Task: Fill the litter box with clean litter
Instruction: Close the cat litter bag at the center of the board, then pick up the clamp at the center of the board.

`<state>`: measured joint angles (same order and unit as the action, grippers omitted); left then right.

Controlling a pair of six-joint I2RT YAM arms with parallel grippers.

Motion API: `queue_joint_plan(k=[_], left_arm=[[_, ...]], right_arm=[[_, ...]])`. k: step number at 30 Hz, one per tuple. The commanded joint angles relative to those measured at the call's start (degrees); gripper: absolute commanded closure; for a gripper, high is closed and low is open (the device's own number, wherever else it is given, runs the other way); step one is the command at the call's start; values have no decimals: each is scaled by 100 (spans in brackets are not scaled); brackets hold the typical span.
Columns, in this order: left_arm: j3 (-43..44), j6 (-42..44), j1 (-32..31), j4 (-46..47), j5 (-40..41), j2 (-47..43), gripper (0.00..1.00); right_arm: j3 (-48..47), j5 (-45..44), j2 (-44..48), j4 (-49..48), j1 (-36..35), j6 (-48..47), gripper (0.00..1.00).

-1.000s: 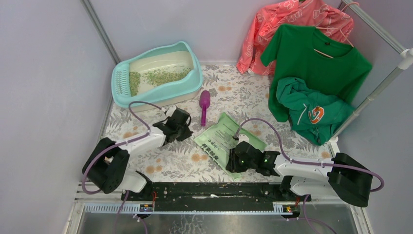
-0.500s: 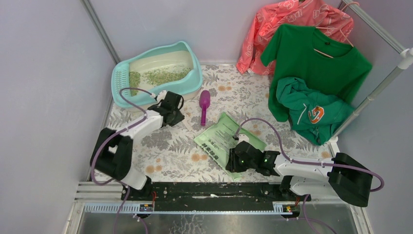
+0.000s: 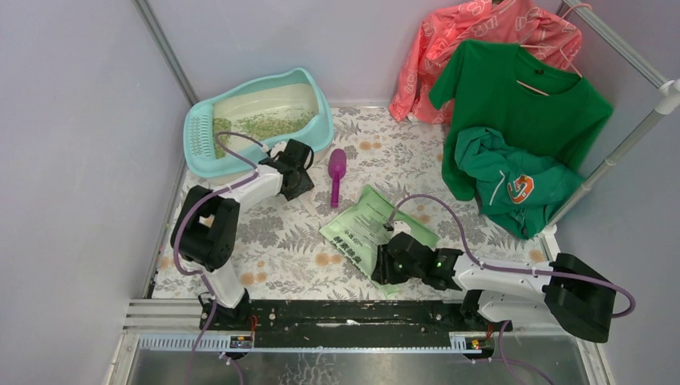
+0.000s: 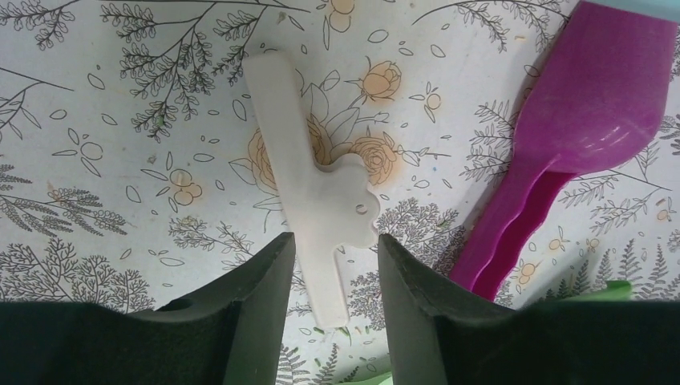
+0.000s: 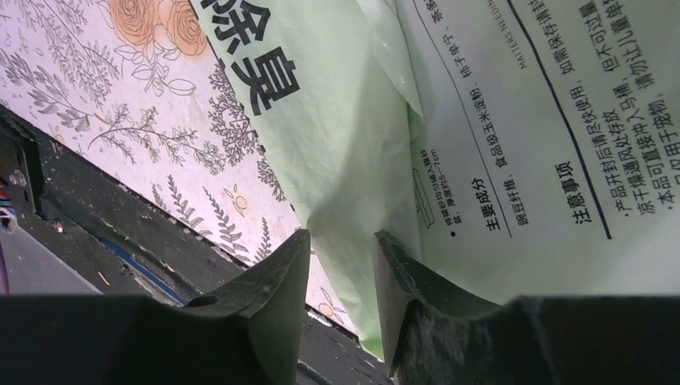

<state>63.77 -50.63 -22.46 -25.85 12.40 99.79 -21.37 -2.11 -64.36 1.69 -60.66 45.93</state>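
- Litter box (image 3: 324,120) sits far left on the bench (image 3: 273,257), with clean litter (image 3: 265,124) thinly covering part of its basin.
- Its long axis runs diagonally: grate end near-left, raised back far-right.
- Left tool (image 4: 334,241) is open astride a cream clip (image 4: 309,184); it is probably best lowered centred, clear of the purple scoop (image 4: 577,136).
- Right tool (image 5: 342,237) straddles a fold of the green bag (image 5: 497,120); I cannot tell whether it pinches.

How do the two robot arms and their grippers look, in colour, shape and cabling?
The left arm and right arm have white links, bulky black joints and a looping purple cable each. A green light glows at the right wrist. The left gripper and right gripper have two dark, wedge-shaped fingers.
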Motion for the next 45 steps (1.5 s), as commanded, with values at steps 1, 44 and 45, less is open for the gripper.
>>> queue_joint_plan(k=[1, 44, 45], left_arm=[[137, -34, 14, -116, -62, -143, 50], [-1557, 291, 1481, 447, -1196, -2031, 49], [-1558, 291, 1489, 453, -1196, -2029, 49]], right_arm=[[-225, -173, 153, 965, -24, -301, 57], [-7832, 2413, -6275, 1055, 1865, -3344, 45], [-7832, 2489, -6312, 1003, 1863, -3319, 45]])
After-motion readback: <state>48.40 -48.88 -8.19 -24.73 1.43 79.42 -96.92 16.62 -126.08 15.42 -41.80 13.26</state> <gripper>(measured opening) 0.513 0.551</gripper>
